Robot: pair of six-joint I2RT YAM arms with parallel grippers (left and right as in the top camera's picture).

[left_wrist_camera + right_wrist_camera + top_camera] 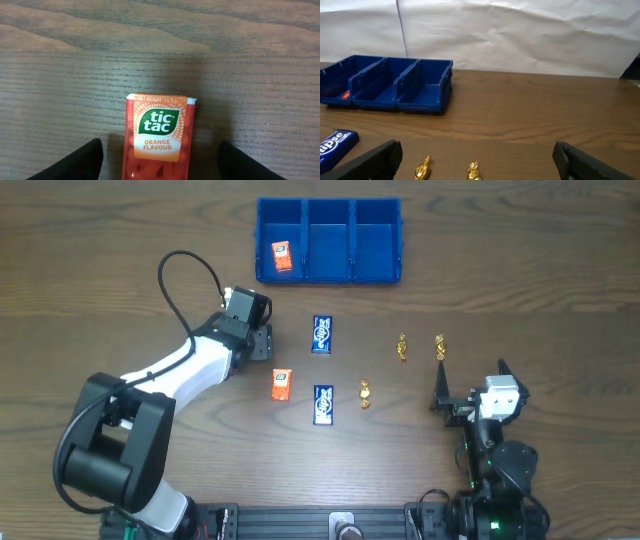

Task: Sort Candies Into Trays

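Orange box (159,137) sits centred between the spread jaws of your left gripper (160,161). Drop straight, clench its sides. Right gripper (477,150) hangs released too.

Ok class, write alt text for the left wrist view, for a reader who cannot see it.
An orange candy box lies flat on the wooden table, centred between the open left gripper. Its two black fingers stand apart from the box, with a gap on each side.
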